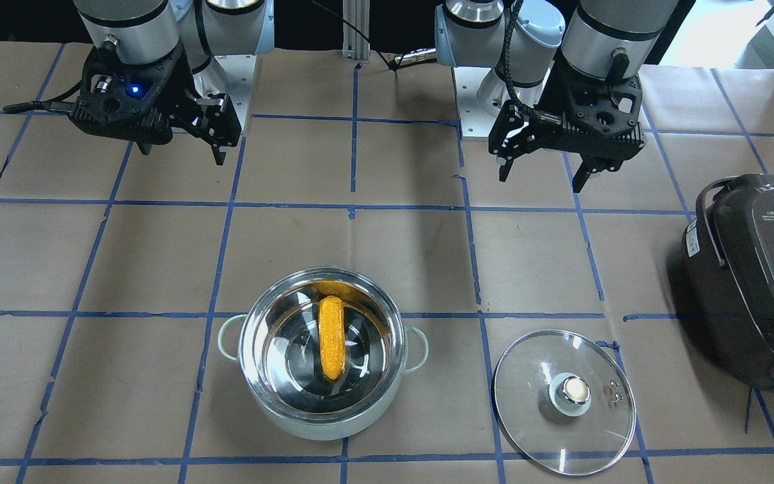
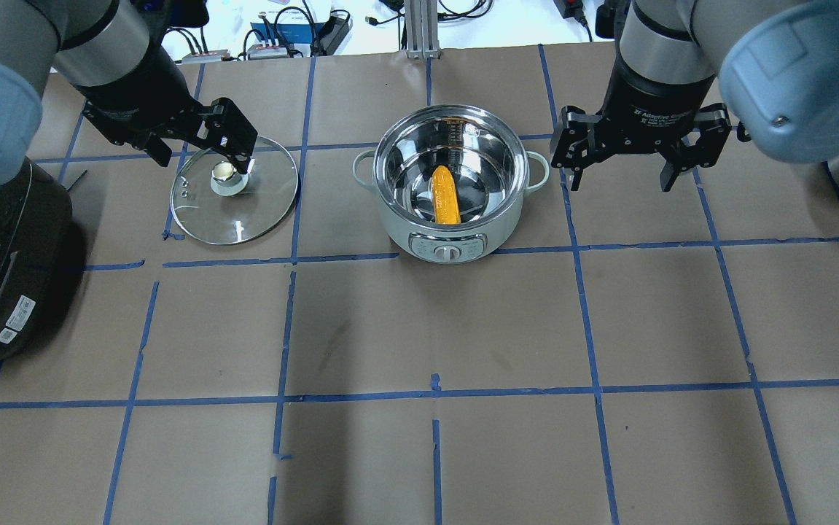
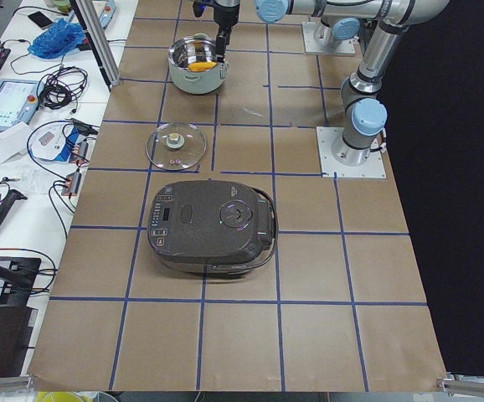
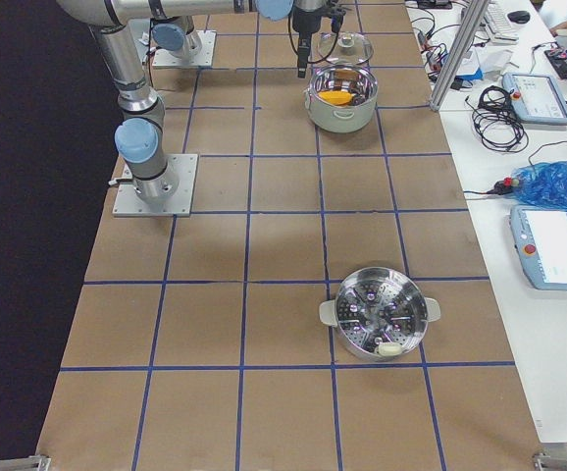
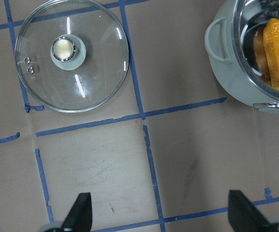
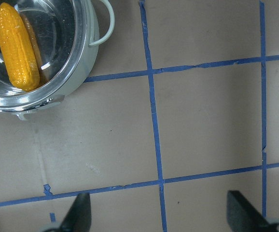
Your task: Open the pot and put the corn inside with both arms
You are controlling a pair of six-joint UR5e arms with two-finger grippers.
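Observation:
The steel pot [image 1: 319, 425] stands open, with the orange-yellow corn [image 1: 332, 336] lying inside it. Its glass lid [image 1: 565, 401] lies flat on the table beside it, knob up. My left gripper [image 1: 540, 180] is open and empty, raised above the table on the robot's side of the lid. My right gripper [image 1: 182, 154] is open and empty, raised beside the pot on the other side. From overhead I see the pot [image 2: 404, 237], corn [image 2: 446, 195], lid [image 2: 233, 197], left gripper [image 2: 204, 157] and right gripper [image 2: 617, 182].
A dark grey rice cooker [image 1: 756, 282] sits at the table's end on my left, beyond the lid. A second steel pot with a steamer insert [image 4: 337, 312] stands far off on my right. Blue tape lines grid the brown table.

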